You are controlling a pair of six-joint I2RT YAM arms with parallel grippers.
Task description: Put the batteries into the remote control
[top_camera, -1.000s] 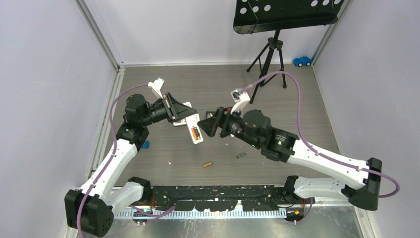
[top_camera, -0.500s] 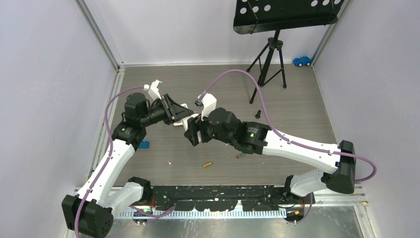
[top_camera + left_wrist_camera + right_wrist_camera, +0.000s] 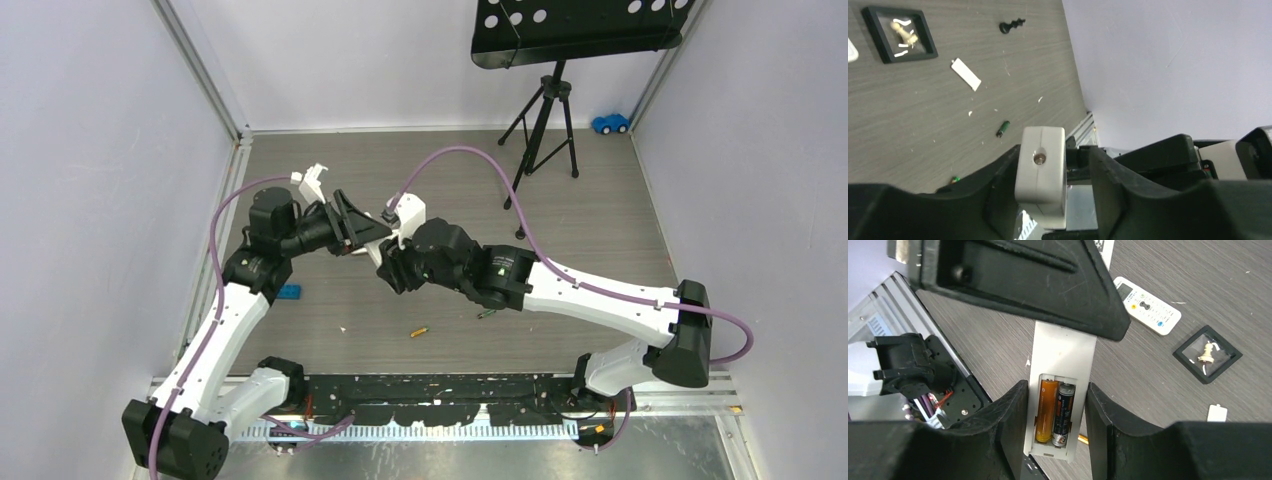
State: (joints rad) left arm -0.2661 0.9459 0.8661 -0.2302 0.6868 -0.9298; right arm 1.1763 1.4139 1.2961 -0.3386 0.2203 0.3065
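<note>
My left gripper [image 3: 365, 232] is opening to let go of the remote control [image 3: 1063, 355], and my right gripper holds it above the floor. Its end face shows between the left fingers in the left wrist view [image 3: 1040, 170]. The remote's grey back faces the right wrist camera with the battery bay open. An orange battery [image 3: 1046, 410] and a dark battery [image 3: 1063, 412] lie side by side in the bay. My right gripper [image 3: 1057, 390] straddles the bay end, its fingers against the remote's long edges. A loose orange battery [image 3: 419, 331] and a green-and-black one [image 3: 486, 313] lie on the floor.
A shorter white remote [image 3: 1147, 305], a black square frame holding a white chess piece [image 3: 1207, 354] and a small white plate [image 3: 1217, 413] lie on the floor. A blue block [image 3: 289, 291], a black peg [image 3: 519, 231] and a stand's tripod [image 3: 545, 110] are there too.
My right gripper swung left from clear of the remote to around its battery end. The left gripper and remote shifted slightly left.
</note>
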